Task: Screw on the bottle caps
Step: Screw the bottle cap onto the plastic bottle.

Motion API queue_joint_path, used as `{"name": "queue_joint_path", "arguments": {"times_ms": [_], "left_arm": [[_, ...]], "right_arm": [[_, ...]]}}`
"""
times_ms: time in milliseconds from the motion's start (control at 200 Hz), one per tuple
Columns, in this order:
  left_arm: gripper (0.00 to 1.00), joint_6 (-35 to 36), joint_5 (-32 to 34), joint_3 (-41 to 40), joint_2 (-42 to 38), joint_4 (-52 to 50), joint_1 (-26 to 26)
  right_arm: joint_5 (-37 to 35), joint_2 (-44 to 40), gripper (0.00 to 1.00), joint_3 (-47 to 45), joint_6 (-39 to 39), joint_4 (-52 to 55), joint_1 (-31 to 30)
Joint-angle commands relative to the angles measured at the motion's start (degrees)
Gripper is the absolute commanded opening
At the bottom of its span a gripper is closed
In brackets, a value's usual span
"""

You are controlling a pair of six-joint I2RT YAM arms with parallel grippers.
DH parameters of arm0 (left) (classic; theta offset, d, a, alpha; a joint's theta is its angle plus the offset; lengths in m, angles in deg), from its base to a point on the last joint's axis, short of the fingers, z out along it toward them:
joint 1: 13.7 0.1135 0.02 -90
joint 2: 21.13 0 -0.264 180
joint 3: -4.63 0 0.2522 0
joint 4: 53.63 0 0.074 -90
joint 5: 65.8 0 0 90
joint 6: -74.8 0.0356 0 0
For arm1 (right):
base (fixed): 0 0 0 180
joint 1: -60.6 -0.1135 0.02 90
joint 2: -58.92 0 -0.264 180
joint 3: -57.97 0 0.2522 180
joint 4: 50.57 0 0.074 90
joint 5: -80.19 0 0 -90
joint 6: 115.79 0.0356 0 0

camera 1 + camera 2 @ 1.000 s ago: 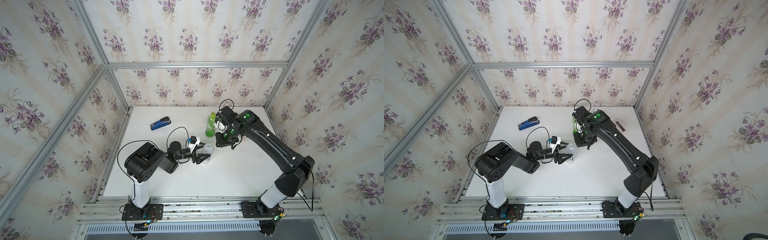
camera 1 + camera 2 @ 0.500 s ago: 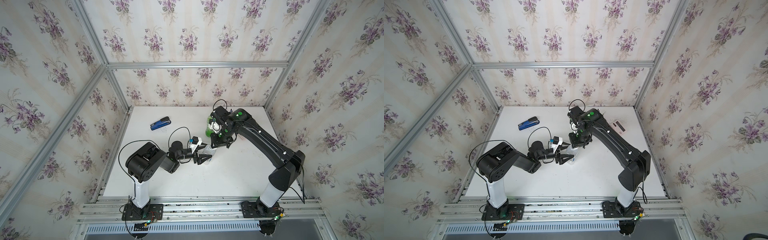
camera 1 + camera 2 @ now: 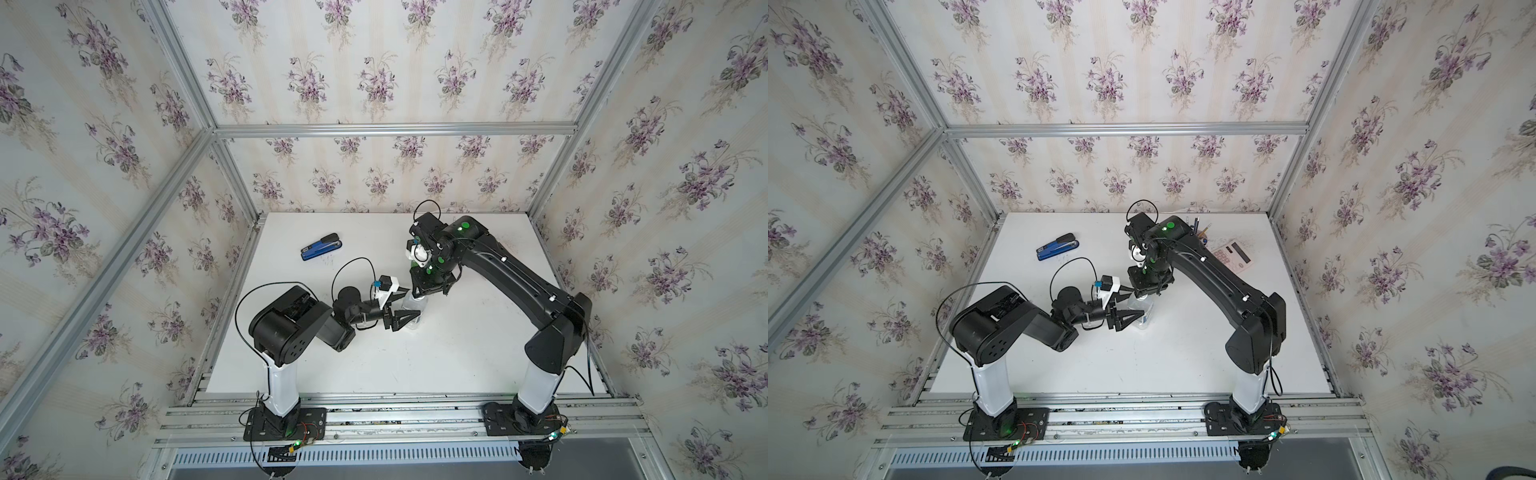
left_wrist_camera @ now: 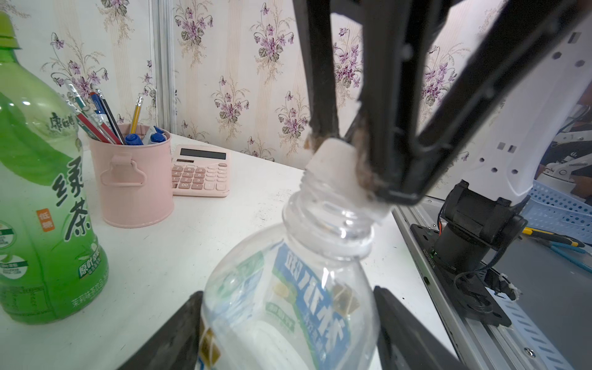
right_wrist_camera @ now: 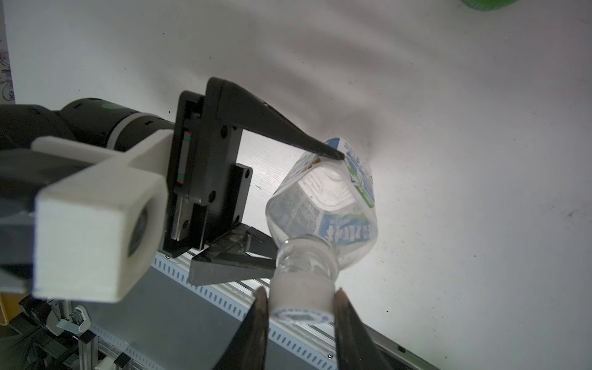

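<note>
The left arm lies low, elbow folded near its base and forearm stretched almost level toward the middle of the surface. The left hand is turned side-on and closed about halfway on the body of the clear bottle. One finger is on the side toward the back wall and one on the side toward the front rail. The bottle stands on the surface.

The right arm arches up from its base and over to the same spot. Its wrist is bent so that the right hand points straight down over the bottle's neck. In the right wrist view its two fingers are closed on the sides of the white cap, which sits on the bottle's mouth. In the left wrist view bare threads show beneath the cap's rim.

In both top views the right hand covers the cap and neck only in part. The green bottle stands just behind, near a pink pen cup and a calculator. From above, only a sliver of green shows past the right arm. Its yellow-green cap is on its neck, cut off by the frame corner. The print on the white cap is too blurred to read, and whether the cap sits square on the threads cannot be told. A blue stapler lies well apart, toward the left wall.
</note>
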Motion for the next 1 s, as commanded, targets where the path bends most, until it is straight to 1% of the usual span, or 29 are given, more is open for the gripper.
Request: {"name": "queue_joint_path", "arguments": {"times_ms": [0, 380, 769, 999], "left_arm": [[0.8, 0.75, -1.95, -0.76, 0.83, -9.38, -0.14], [0.8, 1.0, -0.36, -1.07, 0.57, -10.01, -0.06], [0.81, -1.76, 0.33, -0.92, 2.05, -8.16, 1.08], [0.81, -1.87, 0.06, -0.76, 2.33, -8.0, 1.14]], "right_arm": [[-1.11, 0.82, 0.33, 1.86, 0.25, -0.07, -0.03], [-1.22, 2.19, 0.34, 2.61, 0.33, 0.21, -0.71], [-3.44, -0.17, 0.33, 1.01, 0.22, -2.54, -1.61], [-3.72, -1.81, 0.33, -1.76, -0.04, -4.66, -1.7]]}}
